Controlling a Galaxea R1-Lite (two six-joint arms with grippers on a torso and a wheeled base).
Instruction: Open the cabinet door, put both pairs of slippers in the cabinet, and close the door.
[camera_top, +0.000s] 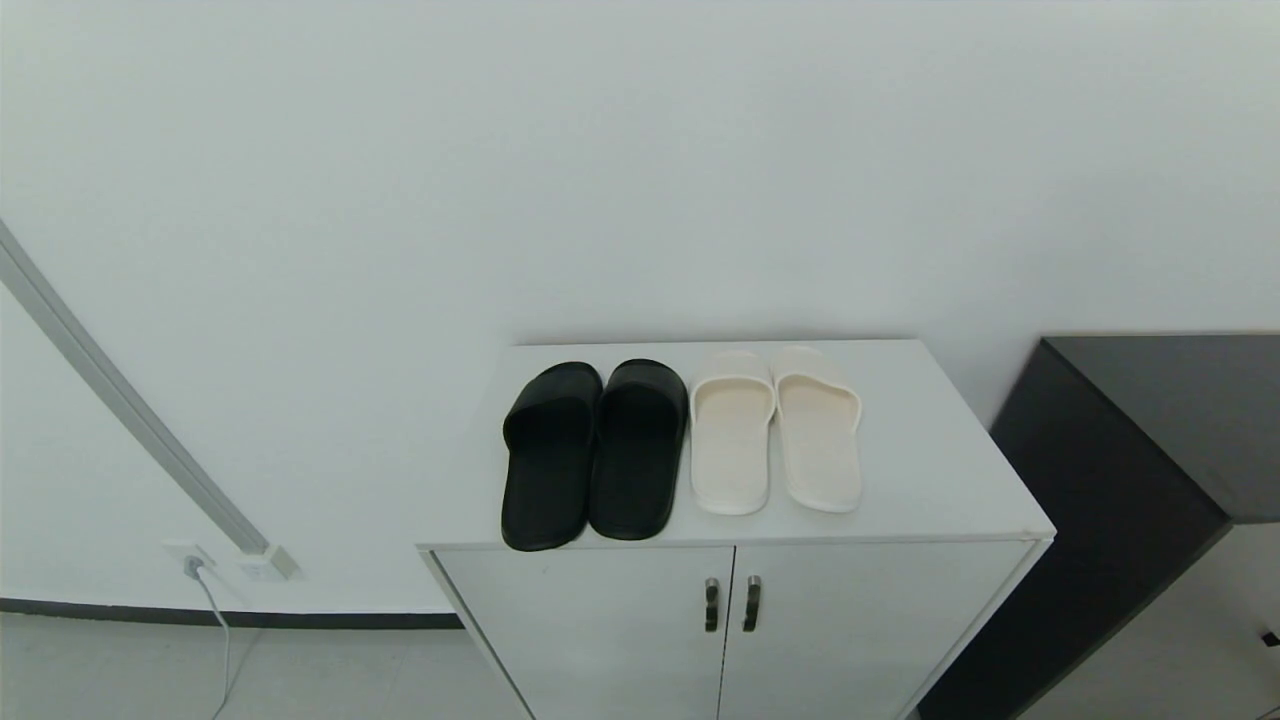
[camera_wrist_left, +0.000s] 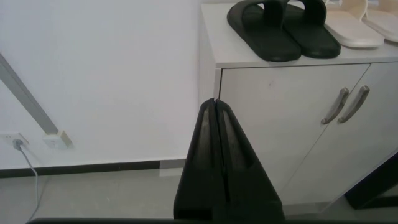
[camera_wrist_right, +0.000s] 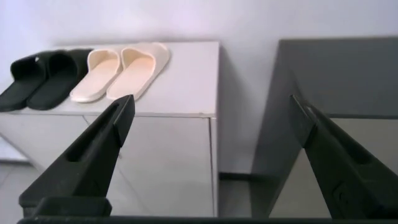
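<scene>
A white cabinet (camera_top: 940, 470) stands against the wall with both doors closed and two metal handles (camera_top: 731, 603) at the middle seam. On its top lie a pair of black slippers (camera_top: 592, 450) on the left and a pair of cream slippers (camera_top: 775, 430) on the right, toes toward the wall. My left gripper (camera_wrist_left: 216, 106) is shut, held in front of the cabinet's left corner, below the black slippers (camera_wrist_left: 283, 28). My right gripper (camera_wrist_right: 211, 106) is open and empty, level with the cabinet top near its right edge, with the cream slippers (camera_wrist_right: 121, 68) beyond it.
A black cabinet (camera_top: 1150, 480) stands close on the right of the white one. A wall socket with a plugged-in cable (camera_top: 195, 570) and a grey wall conduit (camera_top: 120, 400) lie to the left. Grey floor lies in front.
</scene>
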